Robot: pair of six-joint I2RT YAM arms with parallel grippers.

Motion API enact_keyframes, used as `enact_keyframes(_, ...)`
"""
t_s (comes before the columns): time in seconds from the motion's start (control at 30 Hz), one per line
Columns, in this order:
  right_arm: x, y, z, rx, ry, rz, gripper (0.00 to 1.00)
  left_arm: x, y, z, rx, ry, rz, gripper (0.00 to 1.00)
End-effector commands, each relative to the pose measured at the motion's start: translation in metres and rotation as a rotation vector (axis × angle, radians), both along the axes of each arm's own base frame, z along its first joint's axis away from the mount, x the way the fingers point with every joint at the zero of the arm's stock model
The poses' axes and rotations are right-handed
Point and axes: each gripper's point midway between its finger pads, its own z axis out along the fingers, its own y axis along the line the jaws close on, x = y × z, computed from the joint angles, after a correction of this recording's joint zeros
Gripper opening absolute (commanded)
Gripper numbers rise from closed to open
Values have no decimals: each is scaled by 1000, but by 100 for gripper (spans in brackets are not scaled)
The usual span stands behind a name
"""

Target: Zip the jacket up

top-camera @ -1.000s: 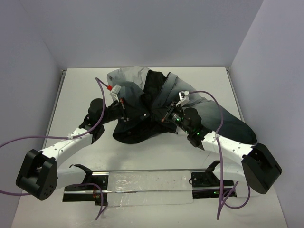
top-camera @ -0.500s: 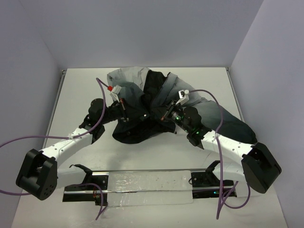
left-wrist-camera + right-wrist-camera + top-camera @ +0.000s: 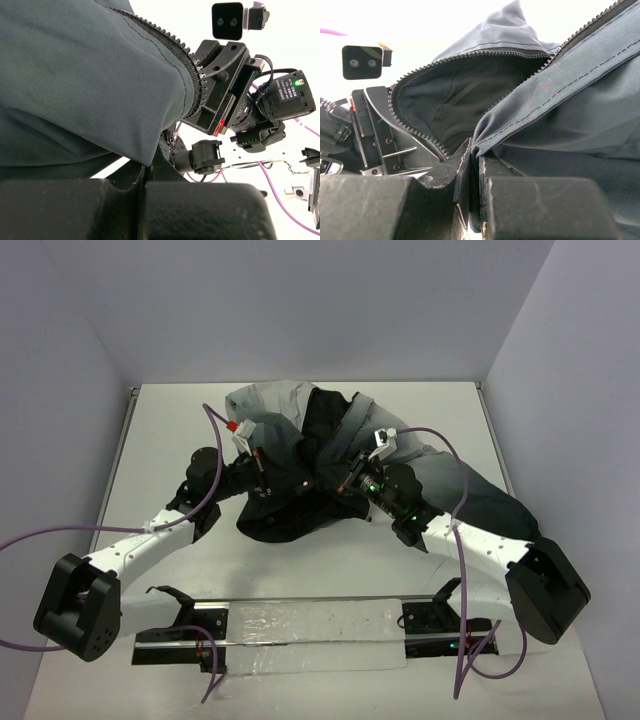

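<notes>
The jacket lies bunched at mid-table, light grey at the back, dark charcoal in front, with its black lining showing. My left gripper is shut on the jacket's lower corner, beside a line of zipper teeth. My right gripper is shut on a folded edge of the shell, its pads pinching the cloth. The other open zipper edge curves round the lining. The two grippers face each other a short way apart; the right gripper's body shows at the right of the left wrist view.
A clear plastic strip on black brackets runs along the near edge between the arm bases. Purple cables loop over both arms. Walls close in the table on the left, back and right. A jacket sleeve trails to the right.
My right gripper has shifted slightly left and away with the cloth in it. The left arm has stayed still.
</notes>
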Motion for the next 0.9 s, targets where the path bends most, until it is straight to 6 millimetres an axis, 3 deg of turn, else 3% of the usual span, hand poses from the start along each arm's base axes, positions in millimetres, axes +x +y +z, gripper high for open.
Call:
enact_keyframes(0.0,4,8,44,80,-98,7,0,0,-3,18,-18,-62,-33,0)
enact_keyframes(0.87,6,19,58,100,-126,47,0,-14,-12,12,-43,-22,-158,0)
